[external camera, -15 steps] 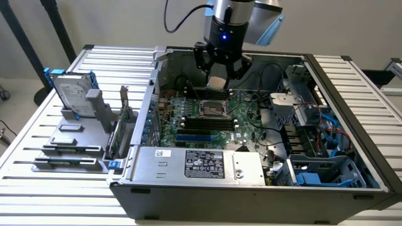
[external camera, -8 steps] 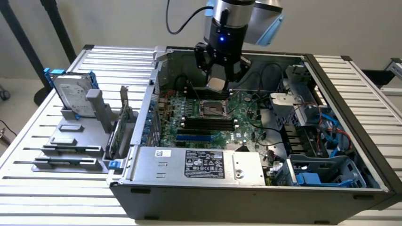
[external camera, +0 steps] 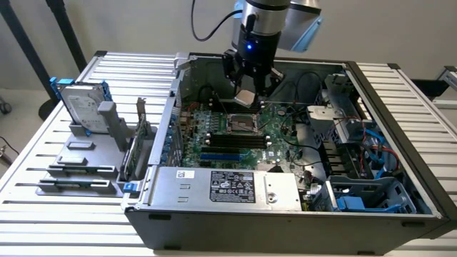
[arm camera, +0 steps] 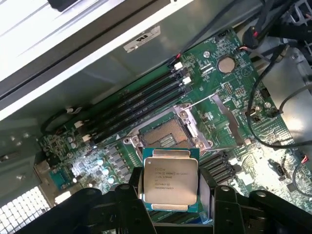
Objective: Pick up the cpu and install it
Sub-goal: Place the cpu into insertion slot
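While the tool (external camera: 248, 92) pinches the cpu (external camera: 245, 97) by 2 opposite edges, I judge the step in hand to be the carry to the socket (external camera: 241, 124). The chip hangs inside the open case (external camera: 286, 217), above the socket and well apart from it. In the exterior view it looks tilted, not flat to the board (external camera: 275, 147).

From the wrist view I see the cpu (arm camera: 169, 179) with its metal top and print facing the camera, held between the dark fingers (arm camera: 127, 207). Beyond it the socket (arm camera: 168, 131) lies open with its contact field bare, and the thin lever (arm camera: 204, 101) is swung aside.

To do this well, I think the chip must come level with the socket before it gets close, so no corner lands first. Its edges should run parallel to the frame, and its keyed corner should match. I cannot read that mark from here, so I would check it before committing.

The descent should be slow and straight, with no sideways drag over the contacts. I would let the chip settle under its own weight instead of pressing it in.

The memory slots (arm camera: 141, 100) sit just beside the socket, and black cables (external camera: 303, 104) hang near on the exterior view's right. I judge both a snag risk for the fingers.
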Available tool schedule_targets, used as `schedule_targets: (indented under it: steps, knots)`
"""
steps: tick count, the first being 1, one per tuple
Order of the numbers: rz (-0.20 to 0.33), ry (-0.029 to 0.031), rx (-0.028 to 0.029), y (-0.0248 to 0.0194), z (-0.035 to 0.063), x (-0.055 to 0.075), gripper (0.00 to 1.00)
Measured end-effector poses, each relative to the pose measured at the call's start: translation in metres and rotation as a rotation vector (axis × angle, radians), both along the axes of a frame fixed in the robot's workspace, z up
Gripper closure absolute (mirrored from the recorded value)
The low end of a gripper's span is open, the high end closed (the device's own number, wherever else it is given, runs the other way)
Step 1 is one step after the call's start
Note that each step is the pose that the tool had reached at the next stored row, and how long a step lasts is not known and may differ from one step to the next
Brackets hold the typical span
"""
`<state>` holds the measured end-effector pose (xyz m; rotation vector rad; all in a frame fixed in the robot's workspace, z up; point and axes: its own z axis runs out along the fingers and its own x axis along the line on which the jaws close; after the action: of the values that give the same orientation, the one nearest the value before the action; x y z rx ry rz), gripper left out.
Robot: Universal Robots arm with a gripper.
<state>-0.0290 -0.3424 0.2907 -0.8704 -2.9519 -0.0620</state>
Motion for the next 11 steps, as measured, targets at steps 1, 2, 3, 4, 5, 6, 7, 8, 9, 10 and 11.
schedule_targets:
  steps: [1,2,3,4,5,6,7,8,9,10,11]
  knots:
    - [-0.016,0.0007,-0.0001,0.0,-0.0008,0.0,0.45]
    - [-0.032,0.0014,-0.0001,0.0,-0.0015,0.0,0.45]
    - [-0.05,0.0022,-0.0002,0.0,-0.0023,0.0,0.45]
    - [-0.066,0.0028,-0.0002,0.0,-0.003,0.0,0.45]
    - [-0.083,0.0034,-0.0002,0.0,-0.0037,0.0,0.45]
    - [-0.099,0.0041,-0.0003,0.0,-0.0044,0.0,0.45]
    - [-0.115,0.0046,-0.0003,0.0,-0.0051,0.0,0.45]
    - [-0.132,0.0051,-0.0005,0.0,-0.0056,0.0,0.45]
    - [-0.147,0.0057,-0.0005,0.0,-0.006,0.0,0.45]
    - [-0.163,0.0062,-0.0007,0.0,-0.0063,0.0,0.45]
    - [-0.176,0.0068,-0.0009,0.0,-0.0064,0.0,0.45]
